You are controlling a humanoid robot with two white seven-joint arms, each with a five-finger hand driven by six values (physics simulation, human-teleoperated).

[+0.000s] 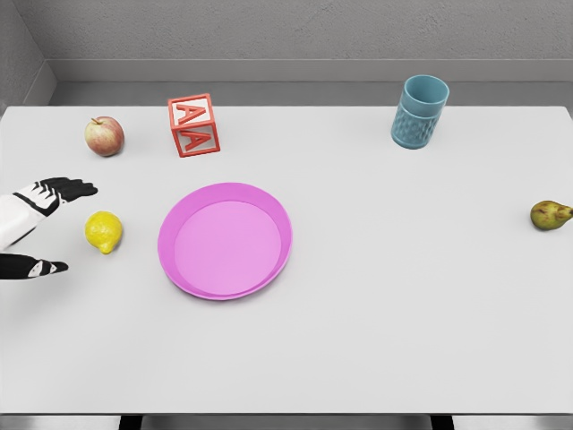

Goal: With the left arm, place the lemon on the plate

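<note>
one left hand [36, 224] reaches in at the left edge, fingers spread and empty, just beside the lemon [104, 231], which lies on the white table [403, 313] left of the pink plate [225, 240].

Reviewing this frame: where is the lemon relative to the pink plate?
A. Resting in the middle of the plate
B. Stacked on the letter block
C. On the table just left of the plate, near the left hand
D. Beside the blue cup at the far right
C: the lemon lies on the table left of the plate, just beyond the open fingers of the left hand.
</note>
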